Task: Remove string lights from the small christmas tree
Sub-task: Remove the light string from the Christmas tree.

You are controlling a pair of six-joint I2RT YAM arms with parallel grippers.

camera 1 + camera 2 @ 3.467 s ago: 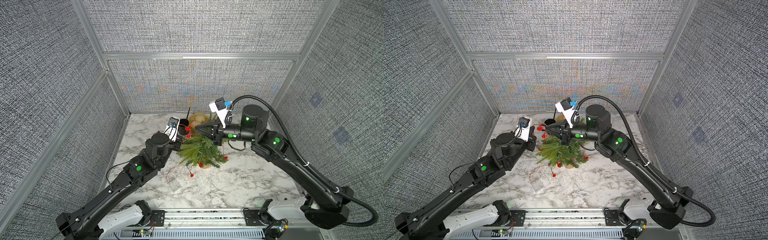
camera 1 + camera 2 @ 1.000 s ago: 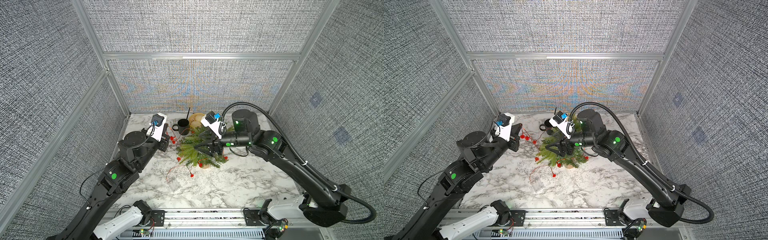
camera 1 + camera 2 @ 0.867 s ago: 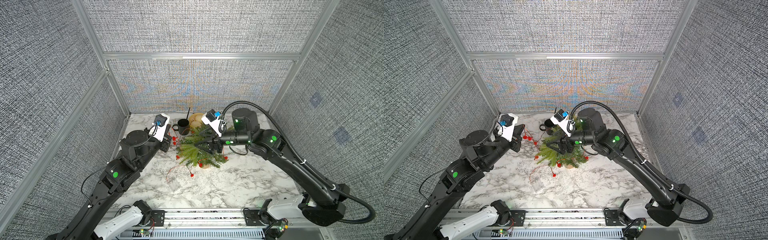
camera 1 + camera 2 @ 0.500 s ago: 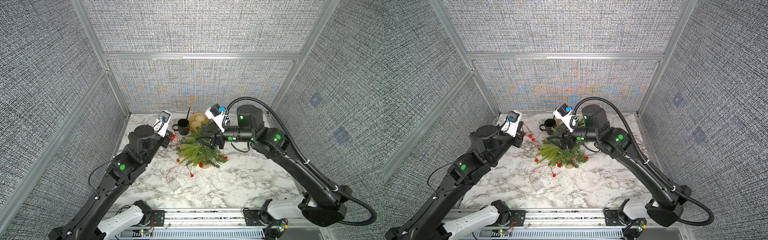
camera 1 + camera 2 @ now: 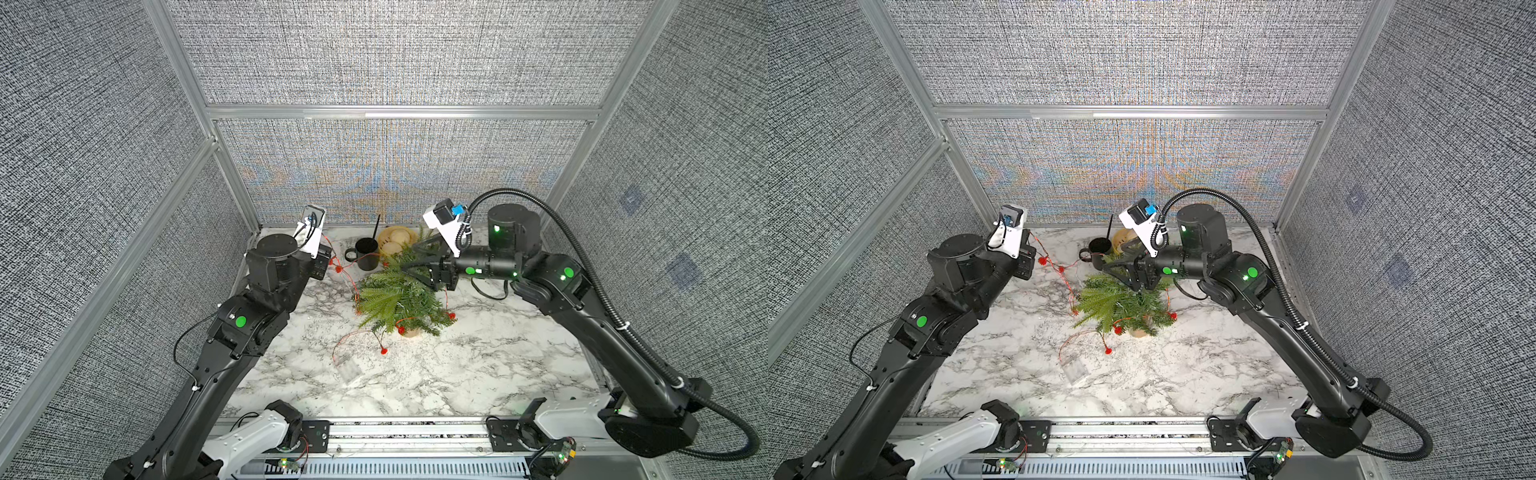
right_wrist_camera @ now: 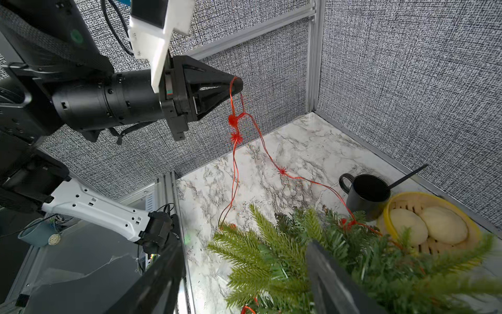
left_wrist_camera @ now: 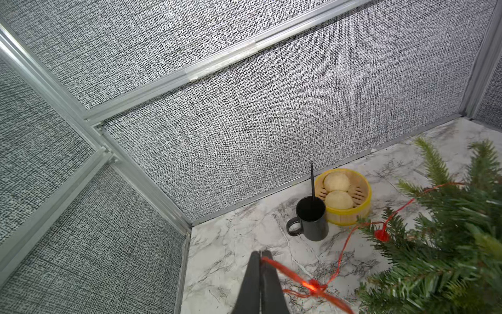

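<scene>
String lights, thin coppery-red wire with small red bulbs (image 6: 236, 138): your left gripper (image 6: 237, 84) has its fingers (image 7: 251, 280) pressed together on the wire, raised above the white marbled worktop (image 5: 478, 365). Wire sags from there to the small green needle-frond christmas tree (image 5: 395, 295) and loops through it. Your right gripper (image 5: 409, 262) fingers stand apart, straddling the upper fronds. Clear plastic battery box (image 5: 348, 368) lies on the worktop in front of the tree.
</scene>
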